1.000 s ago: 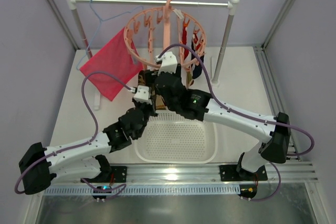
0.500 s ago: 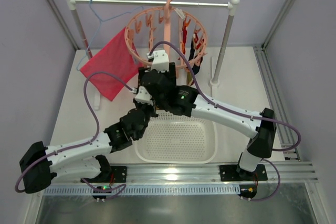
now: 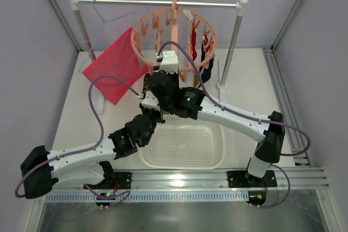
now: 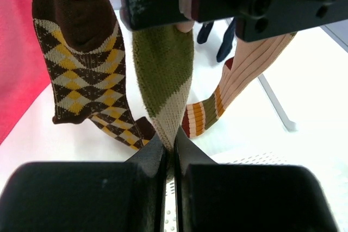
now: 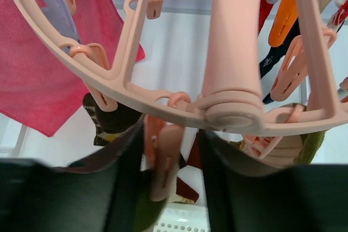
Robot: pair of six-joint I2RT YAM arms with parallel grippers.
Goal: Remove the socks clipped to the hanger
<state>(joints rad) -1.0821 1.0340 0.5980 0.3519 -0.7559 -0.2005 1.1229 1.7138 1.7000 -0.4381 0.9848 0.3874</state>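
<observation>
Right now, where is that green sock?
In the left wrist view the green sock hangs mid-frame between the argyle sock and the striped sock, its tip pinched in the left gripper.

No readable text anywhere: no words, numbers or brand marks on the hanger (image 3: 173, 39), the socks (image 4: 81, 69) or the arms. A tiny light mark sits on one dark sock (image 5: 270, 60), too small to read.
</observation>
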